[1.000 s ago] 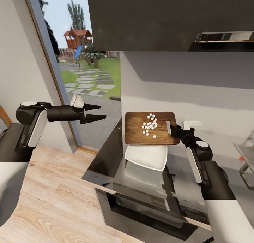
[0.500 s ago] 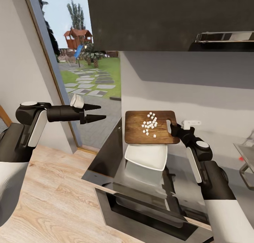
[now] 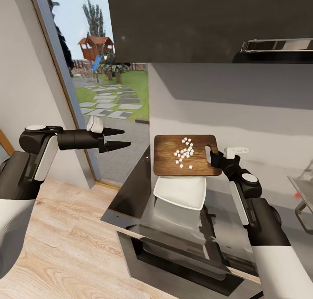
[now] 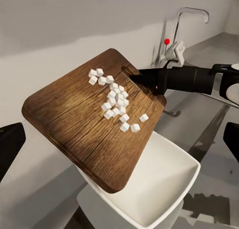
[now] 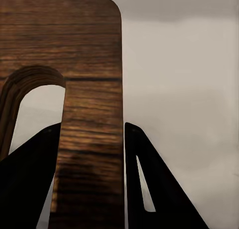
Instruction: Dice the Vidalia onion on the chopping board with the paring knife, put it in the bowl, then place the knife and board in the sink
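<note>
Right gripper (image 3: 211, 156) clamped on the handle-hole edge of the chopping board (image 3: 167, 160), held raised directly above the bowl (image 3: 180, 194) on the countertop (image 3: 130, 199). Diced onion (image 3: 184, 153) lies on the board. Left gripper (image 3: 124, 137), well away from the bowl, parted and empty.

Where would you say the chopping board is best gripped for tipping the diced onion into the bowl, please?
Probably where the right gripper has it: the strip by the slot handle, one finger through the slot, approached from the sink side. The chopping board is raised above the bowl, leaving the diced onion free to slide.
</note>
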Controlling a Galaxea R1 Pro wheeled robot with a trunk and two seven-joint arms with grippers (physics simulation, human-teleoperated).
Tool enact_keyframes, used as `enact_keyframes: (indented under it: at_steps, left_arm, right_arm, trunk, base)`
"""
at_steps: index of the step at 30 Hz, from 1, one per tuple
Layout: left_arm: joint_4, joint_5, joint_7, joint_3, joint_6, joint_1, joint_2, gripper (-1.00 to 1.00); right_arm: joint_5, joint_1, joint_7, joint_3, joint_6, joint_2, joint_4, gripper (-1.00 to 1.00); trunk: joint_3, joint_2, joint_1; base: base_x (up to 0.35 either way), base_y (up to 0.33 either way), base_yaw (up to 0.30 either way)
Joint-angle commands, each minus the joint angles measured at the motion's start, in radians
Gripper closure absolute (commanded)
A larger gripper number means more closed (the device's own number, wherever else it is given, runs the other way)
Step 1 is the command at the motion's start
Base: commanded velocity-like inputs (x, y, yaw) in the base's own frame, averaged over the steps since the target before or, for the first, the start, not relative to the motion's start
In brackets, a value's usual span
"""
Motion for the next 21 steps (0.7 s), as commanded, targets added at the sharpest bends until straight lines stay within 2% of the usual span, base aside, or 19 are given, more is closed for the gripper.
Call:
enact_keyframes:
  at_steps: [1, 21]
  left_arm:
    - [0.000, 0.006, 0.001, -0.002, 0.007, -0.001, 0.001, -1.00]
    - [0.000, 0.006, 0.003, -0.002, 0.005, -0.001, 0.001, -1.00]
  right_arm:
    - [-0.006, -0.001, -0.003, 0.000, 0.005, 0.000, -0.001, 1.00]
    - [-0.006, -0.001, -0.003, 0.000, -0.030, -0.001, -0.002, 1.00]
  trunk:
    - [-0.001, -0.001, 0.000]
    - [-0.001, -0.001, 0.000]
  base:
    - [0.000, 0.000, 0.000]
    - [0.000, 0.000, 0.000]
